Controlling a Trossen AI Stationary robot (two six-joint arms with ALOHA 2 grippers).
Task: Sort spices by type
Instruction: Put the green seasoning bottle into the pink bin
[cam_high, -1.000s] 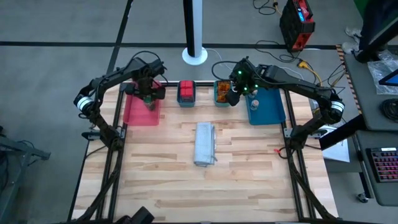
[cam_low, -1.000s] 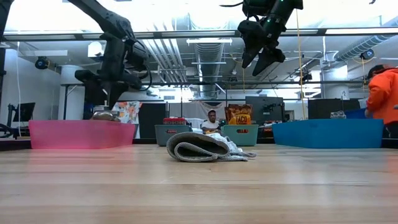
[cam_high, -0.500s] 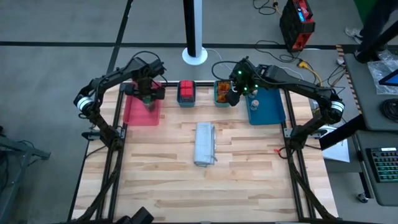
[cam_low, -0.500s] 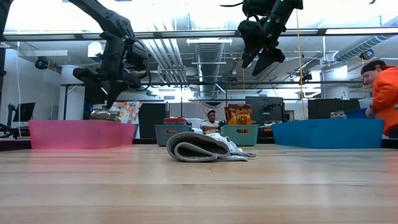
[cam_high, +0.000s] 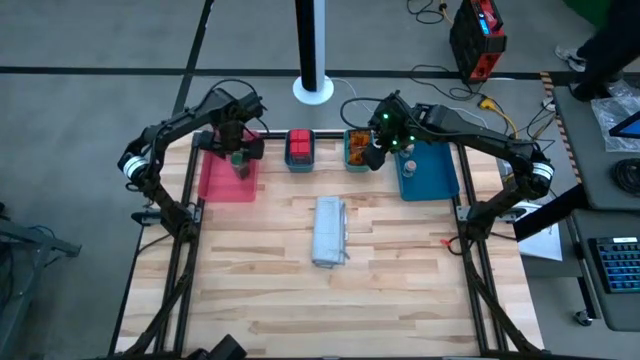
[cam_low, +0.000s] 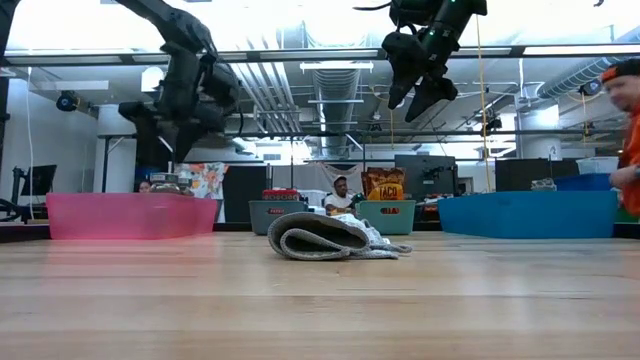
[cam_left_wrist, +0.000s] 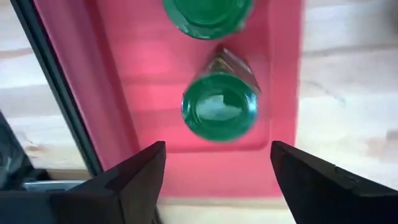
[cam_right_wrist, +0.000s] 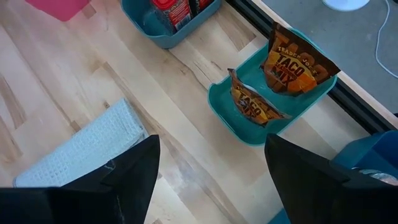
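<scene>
The left claw (cam_left_wrist: 214, 171) hung wide and empty above the pink tray (cam_left_wrist: 155, 81), two green-lidded jars (cam_left_wrist: 219, 106) standing directly beneath it. The right claw (cam_right_wrist: 211, 168), also wide, hovered above the worktop (cam_right_wrist: 186, 155), brown-and-orange packets (cam_right_wrist: 252, 104) in a teal tray (cam_right_wrist: 227, 121) just ahead.

The far-left tray (cam_high: 216, 180) is pink, and the two jars (cam_left_wrist: 219, 107) in it have bright green lids. Next to it on the right, a small teal tray (cam_high: 299, 163) holds red boxes (cam_high: 299, 146). Another small teal tray (cam_right_wrist: 239, 114) holds brown-and-orange packets (cam_right_wrist: 297, 61) with light orange lettering. The large tray (cam_high: 432, 175) at far right is blue. A pale grey-white cloth (cam_high: 329, 230) with a fine woven grid lies on the light wooden table (cam_high: 390, 280), whose boards show streaky grain. Both arms are black.
</scene>
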